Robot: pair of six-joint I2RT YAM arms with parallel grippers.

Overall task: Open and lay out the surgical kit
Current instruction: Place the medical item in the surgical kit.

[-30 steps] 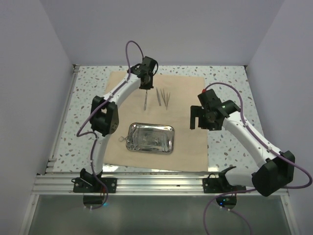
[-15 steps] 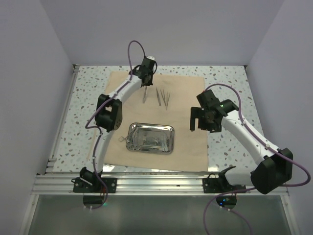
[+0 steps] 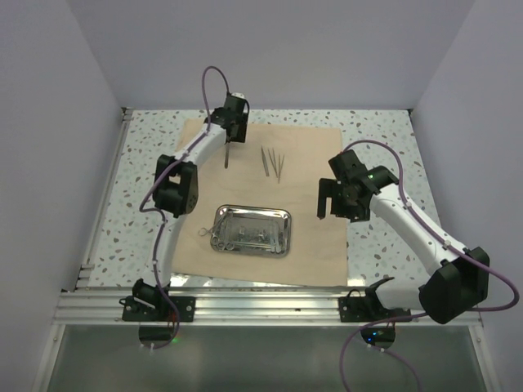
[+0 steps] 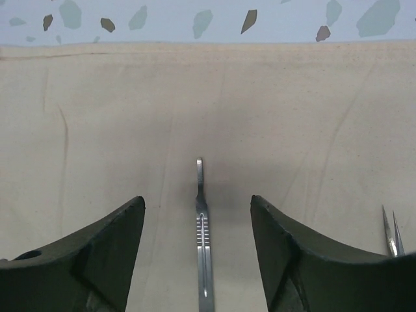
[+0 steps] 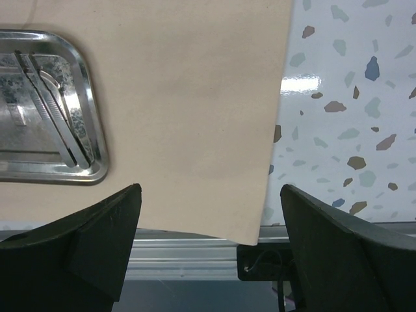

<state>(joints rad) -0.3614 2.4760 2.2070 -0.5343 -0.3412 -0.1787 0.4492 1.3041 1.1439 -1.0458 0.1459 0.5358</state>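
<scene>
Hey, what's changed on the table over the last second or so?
The left gripper shifted leftward over the far part of the cloth wrap, taking the slim steel instrument along. It then opened its fingers and let it go, and it now lies flat on the cloth between them. The steel tray, the other laid-out instruments and the open right gripper stayed about where they were.

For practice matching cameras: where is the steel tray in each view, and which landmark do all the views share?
Top external: the steel tray lies lower centre, on the beige cloth.
Left wrist: not in it.
Right wrist: upper left, cut off by the picture's left edge.
Shared landmark: the beige cloth, in all three views.
</scene>
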